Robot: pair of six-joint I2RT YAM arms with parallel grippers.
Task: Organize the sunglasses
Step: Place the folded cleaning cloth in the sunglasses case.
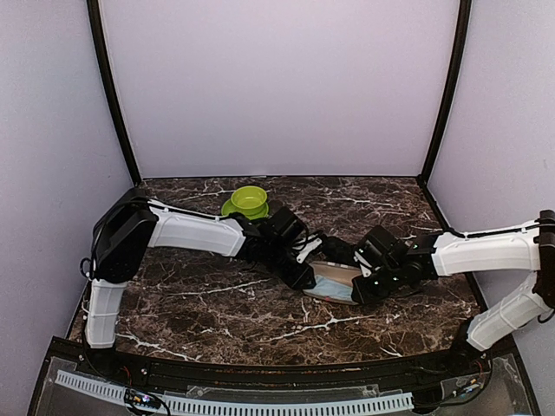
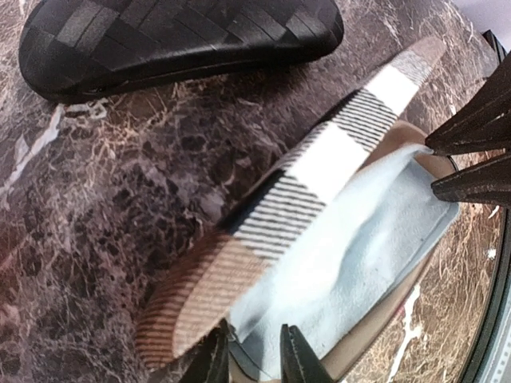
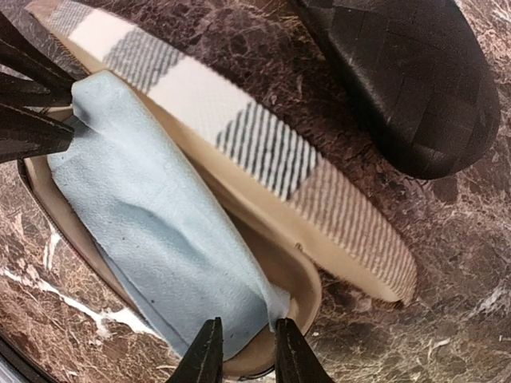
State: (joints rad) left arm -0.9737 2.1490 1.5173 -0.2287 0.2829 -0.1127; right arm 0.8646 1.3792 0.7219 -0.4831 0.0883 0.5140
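A brown-and-beige striped case (image 1: pixel 334 276) lies open between my two arms, its lid (image 2: pixel 319 167) (image 3: pixel 263 148) swung back. A light blue cloth (image 2: pixel 359 247) (image 3: pixel 152 215) is spread over the beige tray (image 3: pixel 307 283). The sunglasses are hidden; none show in any view. My left gripper (image 2: pixel 254 361) (image 1: pixel 299 276) is at one end of the tray, jaws slightly apart, the cloth's edge lying loose between them. At the other end my right gripper (image 3: pixel 243 357) (image 1: pixel 360 290) stands the same way, with the cloth's corner slack in the gap.
A black bumpy oblong case (image 2: pixel 176 36) (image 3: pixel 407 80) lies shut just beyond the striped lid. A green bowl (image 1: pixel 249 201) sits at the back behind my left arm. Purple walls enclose the marble table (image 1: pixel 260 325) on three sides.
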